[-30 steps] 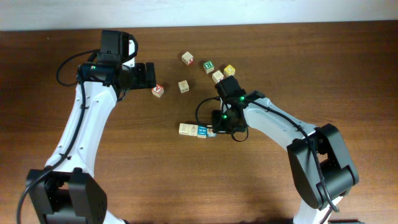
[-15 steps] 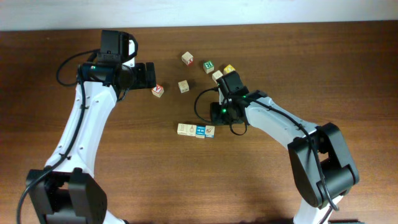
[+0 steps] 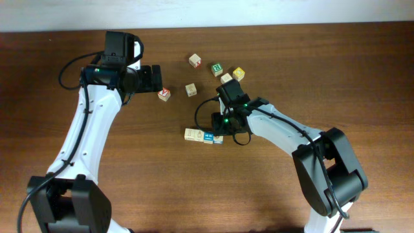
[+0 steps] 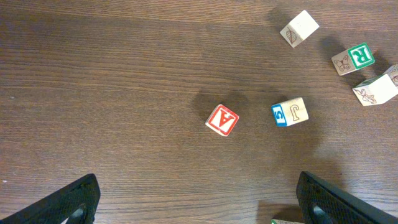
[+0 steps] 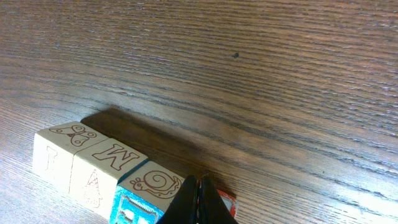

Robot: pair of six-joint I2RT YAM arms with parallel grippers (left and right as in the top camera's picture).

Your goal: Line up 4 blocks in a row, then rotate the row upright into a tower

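Four blocks lie in a row at mid-table: two beige (image 3: 190,134) (image 3: 200,135), a blue-faced one (image 3: 209,136) and an end one with orange-green marks (image 3: 218,138). The right wrist view shows the butterfly block (image 5: 59,146), the M block (image 5: 102,165), the blue-faced snail block (image 5: 149,193) and a red-edged corner of the end block (image 5: 227,202). My right gripper (image 5: 199,186) (image 3: 221,131) is shut and empty, its tips down at the seam between the snail block and the end block. My left gripper (image 3: 152,77) (image 4: 202,199) hangs wide open over bare wood, holding nothing.
A red-faced cube (image 3: 164,94) (image 4: 222,119) lies just ahead of the left gripper, with a beige cube (image 3: 191,89) (image 4: 290,112) beside it. Further back lie a beige cube (image 3: 195,60), a green-faced one (image 3: 217,68), a yellow one (image 3: 239,73) and another beige one (image 3: 226,79).
The right gripper, still shut, pulled back from the row and then swung left, ending over the row's right end. The left arm has not moved.
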